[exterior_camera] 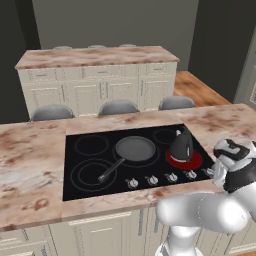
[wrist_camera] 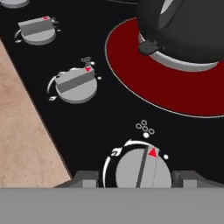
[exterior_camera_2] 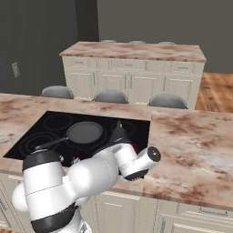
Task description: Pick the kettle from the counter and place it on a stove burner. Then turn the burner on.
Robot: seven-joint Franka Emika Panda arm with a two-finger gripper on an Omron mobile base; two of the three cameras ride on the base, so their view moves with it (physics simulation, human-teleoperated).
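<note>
Kettle (exterior_camera: 182,146) standing on the glowing red burner (exterior_camera: 192,160) at the front right of the cooktop (exterior_camera: 90,172): placement done, burner evidently on. The gripper (wrist_camera: 135,178) straddles the nearest knob (wrist_camera: 143,168), jaws parted and apparently clear of it, holding nothing. A frying pan (exterior_camera: 134,149) sits empty mid-cooktop.

Dark grey-black kettle (exterior_camera: 181,146), glowing red burner (exterior_camera: 189,160), black glass cooktop (exterior_camera: 85,172), pinkish-brown marbled counter (exterior_camera: 30,160)
</note>
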